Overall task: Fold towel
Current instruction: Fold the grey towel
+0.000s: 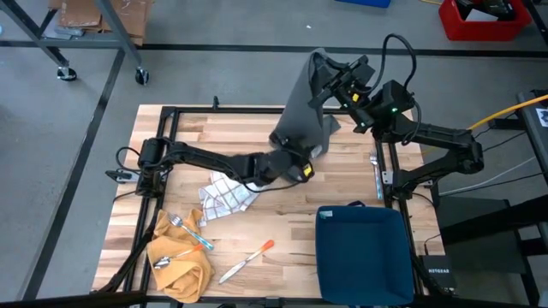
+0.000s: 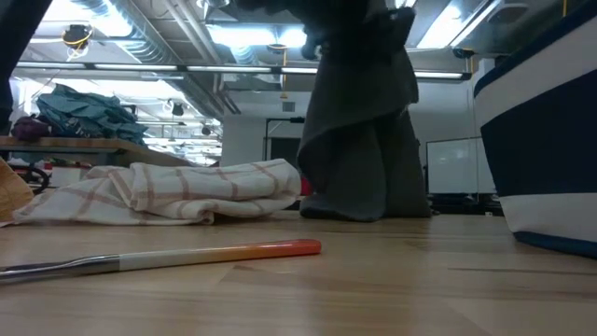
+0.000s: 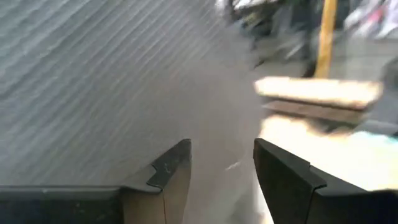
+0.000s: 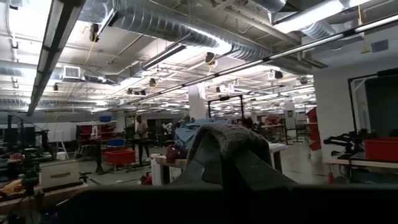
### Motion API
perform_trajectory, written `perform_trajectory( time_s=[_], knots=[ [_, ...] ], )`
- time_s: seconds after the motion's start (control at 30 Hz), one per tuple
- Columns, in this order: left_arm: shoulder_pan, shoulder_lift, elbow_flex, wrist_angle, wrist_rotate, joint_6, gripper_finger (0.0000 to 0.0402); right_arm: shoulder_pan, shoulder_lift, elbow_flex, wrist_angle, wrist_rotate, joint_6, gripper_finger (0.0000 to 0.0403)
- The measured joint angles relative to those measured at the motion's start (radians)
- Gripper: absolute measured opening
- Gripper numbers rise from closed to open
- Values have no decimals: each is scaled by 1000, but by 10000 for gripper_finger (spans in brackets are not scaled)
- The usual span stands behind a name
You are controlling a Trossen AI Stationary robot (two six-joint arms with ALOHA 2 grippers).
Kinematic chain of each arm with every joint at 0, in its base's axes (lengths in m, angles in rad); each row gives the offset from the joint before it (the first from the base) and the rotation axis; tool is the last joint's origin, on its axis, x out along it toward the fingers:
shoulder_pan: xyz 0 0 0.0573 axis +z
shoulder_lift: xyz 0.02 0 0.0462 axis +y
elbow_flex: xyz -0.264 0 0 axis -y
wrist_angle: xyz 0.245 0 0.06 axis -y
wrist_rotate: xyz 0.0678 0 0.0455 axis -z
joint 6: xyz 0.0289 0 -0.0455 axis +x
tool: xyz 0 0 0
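A dark grey towel (image 1: 301, 103) hangs from my right gripper (image 1: 332, 79), which is shut on its top, high over the table's far side. The towel's lower end (image 2: 359, 207) rests bunched on the wood. My left gripper (image 1: 295, 162) reaches in level from the table's left and stands open close against the towel's lower part (image 3: 124, 74). In the left wrist view the grey cloth fills the space ahead of the two fingers. My right gripper holds the towel by a bunched top part (image 4: 225, 149), which humps up over the shut fingers and drapes down both sides; edge or fold cannot be told. The towel hangs below it, fairly straight, with its lower end on the table. My left gripper: whether it touches the towel, I cannot tell.
A white and red checked cloth (image 1: 224, 198) lies crumpled just left of the left gripper. A yellow cloth (image 1: 178, 261) with a fork and spoon lies at the near left. An orange-handled knife (image 1: 248, 261) lies near the front, and a blue bin (image 1: 364, 252) stands at the near right.
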Motion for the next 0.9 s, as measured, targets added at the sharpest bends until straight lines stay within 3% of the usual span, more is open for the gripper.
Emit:
perform_trajectory(
  time_s=[0.17,0.37,0.57,0.67,0.9],
  knots=[
    [5,0,0,-43,-242,192,166,0,0,0,-1,-1,1,1],
    [63,0,0,-34,-352,316,166,15,-1,0,-32,-6,2,1],
    [87,0,0,-40,-566,501,166,20,-1,0,-52,84,-82,1],
    [86,0,0,-57,-605,623,166,19,-1,0,-61,99,-84,1],
    [145,0,0,-100,-668,674,166,20,-1,0,-132,153,-87,1]
  ],
)
